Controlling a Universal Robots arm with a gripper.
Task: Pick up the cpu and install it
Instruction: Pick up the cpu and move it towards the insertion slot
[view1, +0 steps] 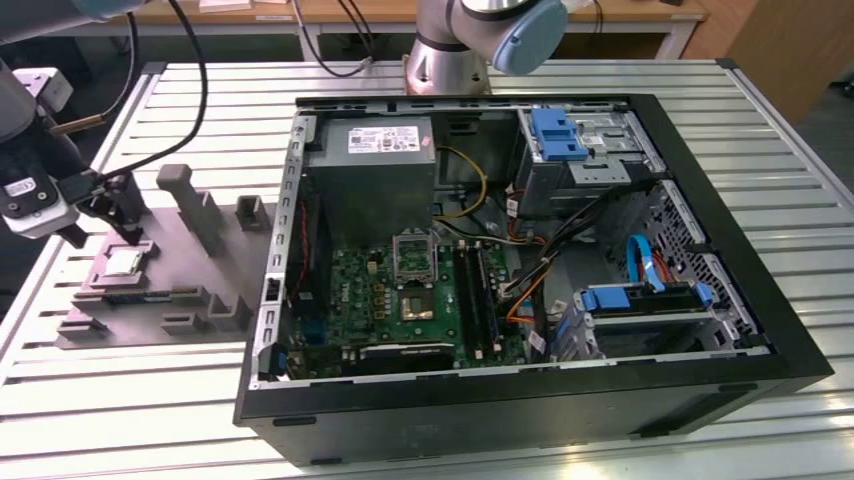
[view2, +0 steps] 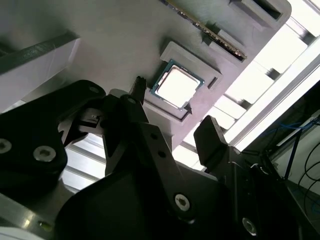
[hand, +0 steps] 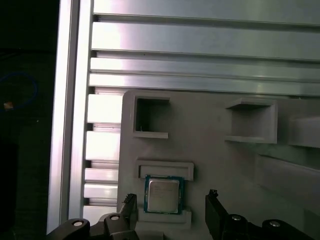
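The cpu (view1: 127, 262) (view2: 177, 86) (hand: 162, 195), a small square chip with a bright metal top, lies flat in a recessed seat of the grey moulded tray (view1: 187, 285) (hand: 215, 165) at the exterior view's left. My gripper (view1: 104, 232) (view2: 172, 105) (hand: 171, 197) hangs just above it, open, with one black finger on each side of the chip and nothing held. Both fingertips (hand: 212, 196) stand apart from the chip's edges in both wrist views. The socket frame (view1: 414, 255) sits on the green board inside the open computer case.
The open black computer case (view1: 534, 400) takes up the middle and right of the slatted metal table (view1: 107, 400). Raised blocks (view1: 200, 210) stand on the tray near the gripper. Cables, drive bays and a power supply crowd the case around the board.
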